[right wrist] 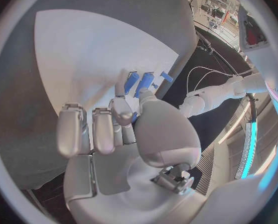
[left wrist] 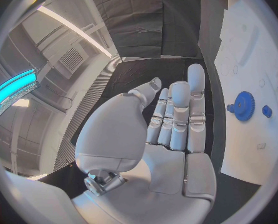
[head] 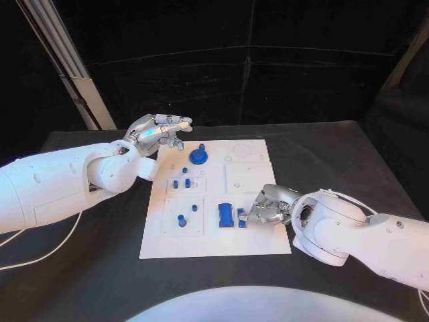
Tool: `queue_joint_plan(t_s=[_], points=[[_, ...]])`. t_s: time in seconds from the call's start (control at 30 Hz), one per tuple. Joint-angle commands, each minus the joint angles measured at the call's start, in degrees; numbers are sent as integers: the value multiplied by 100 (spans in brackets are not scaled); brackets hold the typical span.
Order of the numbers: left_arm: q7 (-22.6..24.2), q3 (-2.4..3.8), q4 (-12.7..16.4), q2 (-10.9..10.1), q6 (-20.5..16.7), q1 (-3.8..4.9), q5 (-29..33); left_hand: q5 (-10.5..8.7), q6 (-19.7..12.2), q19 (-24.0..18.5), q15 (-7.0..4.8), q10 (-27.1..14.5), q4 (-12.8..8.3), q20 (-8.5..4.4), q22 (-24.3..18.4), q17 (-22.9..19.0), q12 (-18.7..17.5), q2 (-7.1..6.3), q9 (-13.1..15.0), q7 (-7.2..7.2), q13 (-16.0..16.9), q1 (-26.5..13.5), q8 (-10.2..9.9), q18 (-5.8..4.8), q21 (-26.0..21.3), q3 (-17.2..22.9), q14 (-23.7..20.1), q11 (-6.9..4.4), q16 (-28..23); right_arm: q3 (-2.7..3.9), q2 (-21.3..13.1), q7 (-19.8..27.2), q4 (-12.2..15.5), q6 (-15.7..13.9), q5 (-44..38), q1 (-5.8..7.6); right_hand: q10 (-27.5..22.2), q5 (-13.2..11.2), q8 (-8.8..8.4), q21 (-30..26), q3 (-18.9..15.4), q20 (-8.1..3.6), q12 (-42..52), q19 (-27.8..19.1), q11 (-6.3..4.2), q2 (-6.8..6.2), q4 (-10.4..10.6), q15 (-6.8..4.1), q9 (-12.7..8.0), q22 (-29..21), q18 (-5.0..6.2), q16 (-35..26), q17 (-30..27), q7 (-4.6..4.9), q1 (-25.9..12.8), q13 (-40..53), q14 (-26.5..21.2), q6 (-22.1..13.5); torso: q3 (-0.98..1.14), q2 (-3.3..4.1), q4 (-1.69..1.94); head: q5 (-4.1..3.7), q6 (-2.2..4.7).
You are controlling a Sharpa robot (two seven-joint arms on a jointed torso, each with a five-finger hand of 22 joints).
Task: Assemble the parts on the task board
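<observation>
The white task board (head: 214, 231) lies in the middle of the black table. A blue gear (head: 198, 157) (left wrist: 243, 106) stands near its far edge, with small blue pegs (head: 181, 182) closer in. A blue block (head: 224, 213) lies near the front. My right hand (head: 269, 204) (right wrist: 123, 129) is above the board's right side, thumb and a finger closed near a small blue part (head: 242, 217) (right wrist: 134, 116) beside that block. My left hand (head: 159, 134) (left wrist: 173, 124) hovers by the board's far left corner, fingers stretched out and holding nothing.
Another blue peg (head: 183, 218) stands in the board's front left section. Round recesses (head: 243, 151) mark the far right of the board. Black table surface (head: 350, 161) surrounds the board, and a cable (head: 41, 251) lies at the left.
</observation>
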Motion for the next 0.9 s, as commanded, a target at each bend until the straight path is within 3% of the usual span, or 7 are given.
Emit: queue_joint_plan(t_s=[0.03,0.27,0.9], points=[[14,4,1,5,68,8,13,34,-46,-16,7,-32,-2,9,-10,-9,19,35,-7,7,1,4,25,79,-23,-42,-26,10,-3,1,-6,63,16,235,-53,6,14,-20,29,-34,-22,-32,-29,-28,-29,-30,-124,-39,17,71,-49,-31,-3,18,221,8,335,6,-1,3,1,2,3],[7,4,-2,9,64,8,13,34,-46,-16,7,-32,-2,9,-10,-9,19,35,-7,7,1,4,25,79,-23,-42,-26,10,-3,1,12,101,14,309,-60,6,10,-197,25,-40,-105,-26,-39,-31,-18,-39,-231,-32,42,69,-48,-37,-7,28,416,16,334,-10,-4,4,7,-5,-3],[-8,4,-6,10,61,8,13,34,-46,-16,7,-32,-2,9,-10,-9,19,35,-7,7,1,4,25,79,-23,-42,-26,10,-3,1,91,99,-138,373,-64,6,14,-204,26,-42,-149,-22,-38,-32,-19,69,-221,-31,60,69,-47,-33,-1,26,461,25,336,-12,-1,5,7,5,-9]])
